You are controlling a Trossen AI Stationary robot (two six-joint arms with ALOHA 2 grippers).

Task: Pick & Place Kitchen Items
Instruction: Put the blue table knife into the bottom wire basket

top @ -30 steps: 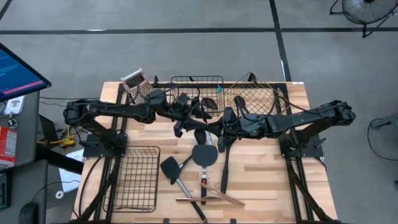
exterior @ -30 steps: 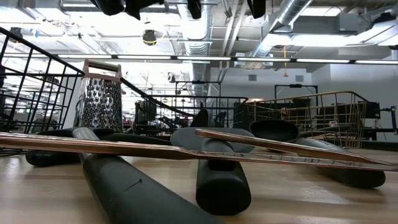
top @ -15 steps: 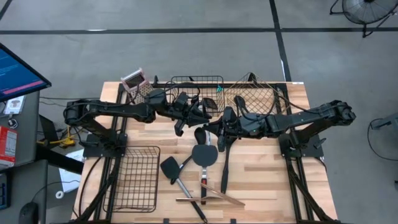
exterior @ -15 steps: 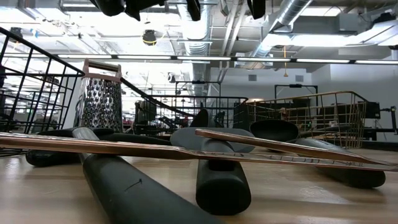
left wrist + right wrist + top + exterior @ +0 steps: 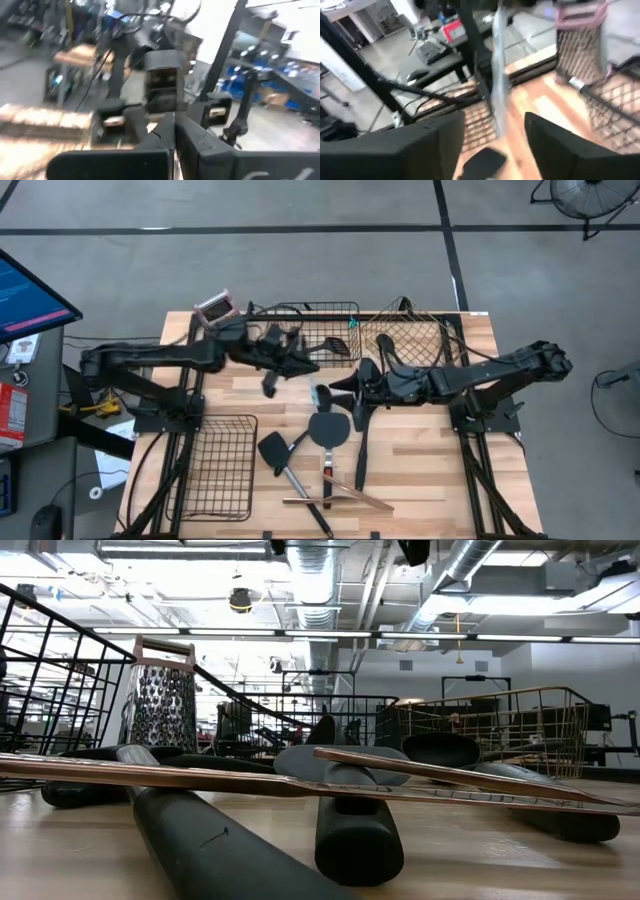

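My left gripper (image 5: 312, 365) is shut and points level toward the right arm above the table's middle. Its wrist view shows nothing between its fingertips (image 5: 174, 125). My right gripper (image 5: 345, 387) faces it, open. A thin, pale, see-through strip stands upright just ahead of the right fingers and touches neither of them. What bears it I cannot tell. Black utensils lie flat on the table's near half: a spatula (image 5: 275, 450), a ladle (image 5: 328, 427) and a long handle (image 5: 362, 445). Copper tongs (image 5: 335, 500) lie across them.
A black wire basket (image 5: 317, 330) and a copper wire basket (image 5: 410, 335) stand at the far edge. A pink-handled grater (image 5: 215, 310) stands beside them on the left. Another black basket (image 5: 215, 465) sits at the near left. Bare wood shows at the near right.
My left gripper has drawn back from the right gripper toward the table's left edge and has risen a little. My right gripper has stayed where it was, and its fingers now stand apart. The utensils on the table have not moved.
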